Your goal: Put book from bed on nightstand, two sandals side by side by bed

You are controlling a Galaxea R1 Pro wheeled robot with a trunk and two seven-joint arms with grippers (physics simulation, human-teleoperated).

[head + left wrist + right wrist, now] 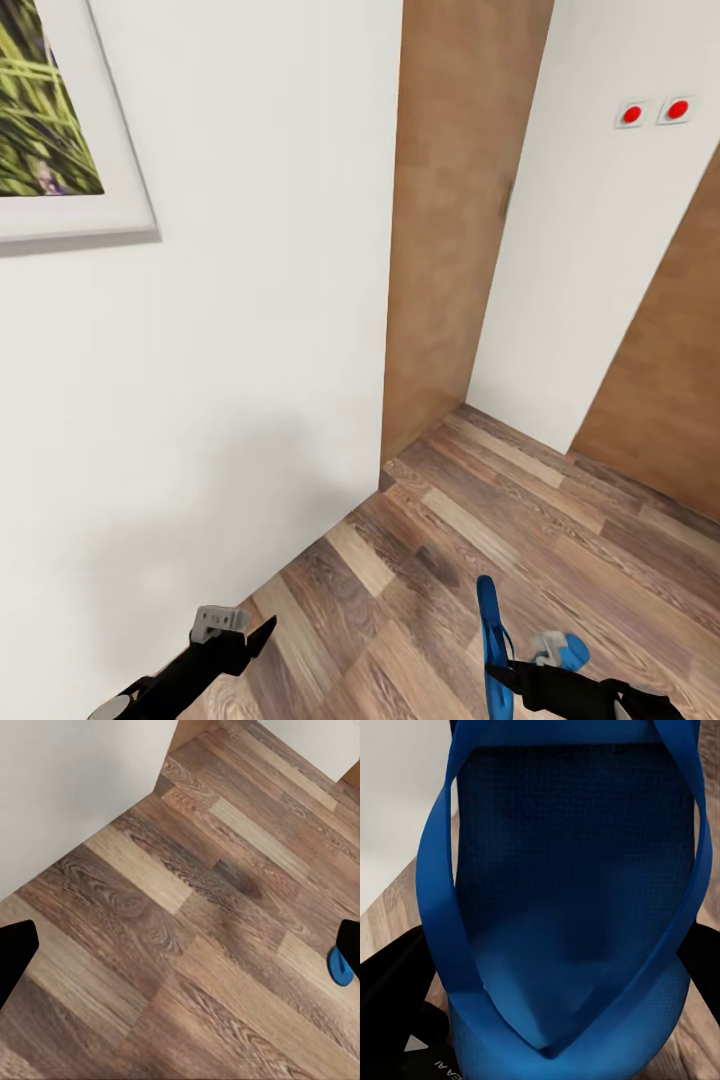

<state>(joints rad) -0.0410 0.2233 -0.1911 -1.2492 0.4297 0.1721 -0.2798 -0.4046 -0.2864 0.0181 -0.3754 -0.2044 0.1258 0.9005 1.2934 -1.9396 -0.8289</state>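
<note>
My right gripper [507,668] is shut on a blue sandal [489,635], which hangs edge-on and upright above the wood-plank floor [520,530]. Up close, the sandal [574,885] shows its textured sole and its V-shaped strap, with black fingers [390,979] on either side of it. My left gripper [245,637] is open and holds nothing, low beside the white wall; its dark fingertips [15,949] stand far apart over bare floor. The sandal's blue tip [340,967] shows past the other fingertip. The book, the bed and the nightstand are out of view.
A white wall [230,330] stands close on the left with a framed plant picture [50,110]. A wooden door panel [450,200] sits in the corner beyond it. Another white wall carries two red-button switches [654,111]. Open floor stretches to the right.
</note>
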